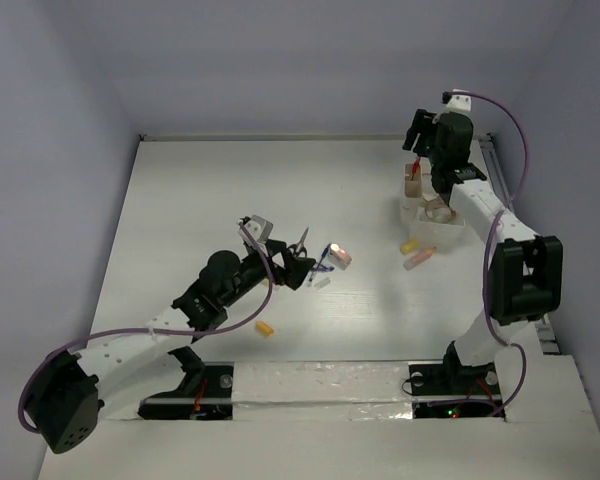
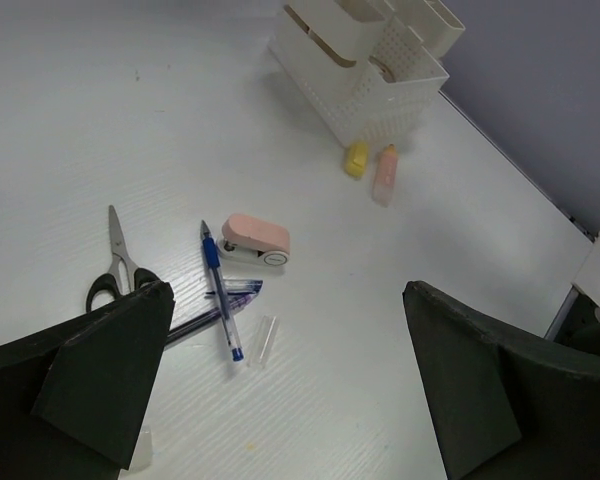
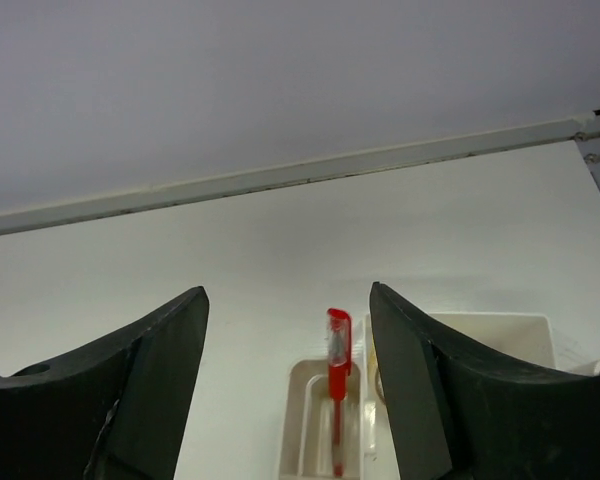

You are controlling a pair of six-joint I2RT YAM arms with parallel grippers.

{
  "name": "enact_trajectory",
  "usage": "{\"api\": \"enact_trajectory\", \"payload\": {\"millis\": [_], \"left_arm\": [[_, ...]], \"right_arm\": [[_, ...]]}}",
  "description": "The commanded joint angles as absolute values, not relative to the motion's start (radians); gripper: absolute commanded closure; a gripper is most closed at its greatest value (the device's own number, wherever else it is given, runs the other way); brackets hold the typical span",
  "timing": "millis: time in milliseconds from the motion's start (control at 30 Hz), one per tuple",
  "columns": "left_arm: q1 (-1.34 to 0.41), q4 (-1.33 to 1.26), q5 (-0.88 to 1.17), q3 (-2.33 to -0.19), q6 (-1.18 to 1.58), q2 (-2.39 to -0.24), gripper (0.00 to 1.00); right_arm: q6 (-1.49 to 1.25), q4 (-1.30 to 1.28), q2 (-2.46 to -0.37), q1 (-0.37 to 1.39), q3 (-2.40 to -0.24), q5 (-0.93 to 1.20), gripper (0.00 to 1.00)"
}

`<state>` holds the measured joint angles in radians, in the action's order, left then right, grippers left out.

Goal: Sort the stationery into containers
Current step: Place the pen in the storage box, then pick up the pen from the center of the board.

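Observation:
The white organiser (image 1: pixel 432 228) stands at the back right and also shows in the left wrist view (image 2: pixel 365 70). A red pen (image 3: pixel 337 385) stands upright in its narrow compartment (image 3: pixel 305 420). My right gripper (image 3: pixel 288 400) is open above it, fingers on either side of the pen and apart from it; it also shows in the top view (image 1: pixel 418 150). My left gripper (image 2: pixel 280 400) is open and empty over the table, just short of the scissors (image 2: pixel 115 262), a blue pen (image 2: pixel 220 290), a dark pen (image 2: pixel 195 322), a pink stapler-like item (image 2: pixel 255 240) and a clear cap (image 2: pixel 263 340).
A yellow block (image 2: pixel 356 158) and a pink-orange block (image 2: pixel 385 172) lie just in front of the organiser. Another yellow block (image 1: pixel 265 328) lies beside my left arm. Grey walls close the table at the back and sides.

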<state>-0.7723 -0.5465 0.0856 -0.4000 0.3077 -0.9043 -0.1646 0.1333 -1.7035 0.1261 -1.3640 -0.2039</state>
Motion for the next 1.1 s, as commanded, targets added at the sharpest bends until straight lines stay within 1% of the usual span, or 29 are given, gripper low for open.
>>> {"api": "enact_trajectory", "payload": {"millis": [0,67,100,133,167,233,267,333,367,467,567,600,700,867,967,1000,1067], "left_arm": [[-0.776,-0.557,0.014,-0.385,0.31,-0.859,0.01],[-0.776,-0.549,-0.032,-0.38,0.316,-0.835,0.01],[-0.776,-0.542,-0.061,-0.376,0.318,-0.827,0.01],[-0.776,-0.538,-0.07,-0.374,0.319,-0.818,0.01],[-0.776,-0.534,-0.081,-0.373,0.321,-0.813,0.01],[-0.776,-0.531,-0.097,-0.368,0.322,-0.802,0.01],[-0.776,-0.529,-0.101,-0.365,0.322,-0.799,0.01],[-0.776,-0.529,-0.113,-0.362,0.324,-0.793,0.01],[-0.776,-0.526,-0.123,-0.364,0.322,-0.793,0.01],[-0.776,-0.512,-0.143,-0.371,0.321,-0.796,0.01],[-0.776,-0.491,-0.182,-0.376,0.324,-0.799,0.01],[-0.776,-0.485,-0.192,-0.376,0.324,-0.798,0.01],[-0.776,-0.483,-0.199,-0.374,0.327,-0.792,0.01],[-0.776,-0.482,-0.196,-0.376,0.325,-0.796,0.01],[-0.776,-0.482,-0.192,-0.374,0.327,-0.795,0.01],[-0.776,-0.482,-0.192,-0.374,0.327,-0.792,0.01],[-0.776,-0.48,-0.192,-0.374,0.327,-0.79,0.01]], "right_arm": [[-0.236,0.12,-1.571,0.152,-1.349,-0.114,0.29],[-0.268,0.112,-1.513,0.218,-1.284,-0.063,0.35],[-0.281,0.104,-1.497,0.247,-1.26,-0.046,0.42],[-0.305,0.094,-1.48,0.279,-1.234,-0.019,0.47],[-0.314,0.091,-1.448,0.346,-1.174,-0.008,0.61],[-0.336,0.087,-1.418,0.412,-1.108,0.008,0.69],[-0.363,0.08,-1.407,0.463,-1.053,0.058,0.78],[-0.396,0.058,-1.373,0.511,-0.999,0.084,0.81],[-0.429,0.055,-1.349,0.555,-0.944,0.081,0.81],[-0.506,0.071,-1.316,0.615,-0.861,0.084,0.8],[-0.573,0.049,-1.318,0.692,-0.796,0.054,0.62],[-0.586,0.043,-1.322,0.709,-0.786,0.042,0.53],[-0.612,0.011,-1.362,0.749,-0.773,0.006,0.42],[-0.614,0.021,-1.445,0.794,-0.808,-0.066,0.41],[-0.604,0.005,-1.488,0.805,-0.848,-0.119,0.48],[-0.604,0.003,-1.518,0.805,-0.873,-0.132,0.52],[-0.603,-0.031,-1.546,0.805,-0.894,-0.156,0.55]]}}
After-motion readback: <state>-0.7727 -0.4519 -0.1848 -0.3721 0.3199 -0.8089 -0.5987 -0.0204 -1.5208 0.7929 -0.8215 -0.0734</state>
